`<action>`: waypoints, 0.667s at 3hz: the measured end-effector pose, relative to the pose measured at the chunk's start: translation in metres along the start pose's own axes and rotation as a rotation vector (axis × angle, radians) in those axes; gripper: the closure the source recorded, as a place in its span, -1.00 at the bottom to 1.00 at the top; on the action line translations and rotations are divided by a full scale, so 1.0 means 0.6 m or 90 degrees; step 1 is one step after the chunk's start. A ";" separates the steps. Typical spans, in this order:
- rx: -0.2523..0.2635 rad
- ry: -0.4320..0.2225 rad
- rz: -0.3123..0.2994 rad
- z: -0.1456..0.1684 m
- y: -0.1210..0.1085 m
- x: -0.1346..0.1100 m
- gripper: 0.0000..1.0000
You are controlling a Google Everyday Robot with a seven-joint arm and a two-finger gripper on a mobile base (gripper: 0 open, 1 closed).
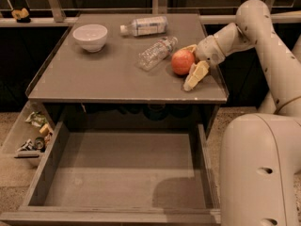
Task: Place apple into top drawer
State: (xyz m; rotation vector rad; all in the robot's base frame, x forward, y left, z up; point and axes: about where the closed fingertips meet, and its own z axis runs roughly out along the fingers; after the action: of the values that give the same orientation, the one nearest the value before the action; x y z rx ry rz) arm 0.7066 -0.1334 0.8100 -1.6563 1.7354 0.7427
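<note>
Grasping step, by my read: the hand point(189, 66) sits at the right edge of the table point(103, 81), spread wide open, holding nothing. One yellowish finger is at the upper right of the apple point(182, 61), the other slants past its lower right, so the apple is only partly inside the span. Can't tell if either pad touches it. The apple is on the table, right of centre, just beside the crushed clear bottle point(157, 53) lying to its left. Suggest pushing the hand further left so both pads reach the apple's widest part before closing. Go slow, since a round apple will roll off a nudge and would knock the bottle. Close firmly, lift straight up to clear the table edge, then carry toward the bottom of the frame. The top drawer point(122, 175) is pulled fully out under the table, bottom bare, so lower the apple in before releasing it rather than dropping it.
</note>
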 end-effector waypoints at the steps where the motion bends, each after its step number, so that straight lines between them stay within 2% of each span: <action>1: 0.000 0.000 0.000 0.000 0.000 0.000 -1.00; 2: 0.000 0.000 0.000 0.000 0.000 0.000 -0.64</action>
State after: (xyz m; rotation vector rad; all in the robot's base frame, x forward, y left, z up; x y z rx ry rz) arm 0.7066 -0.1333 0.8100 -1.6563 1.7354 0.7428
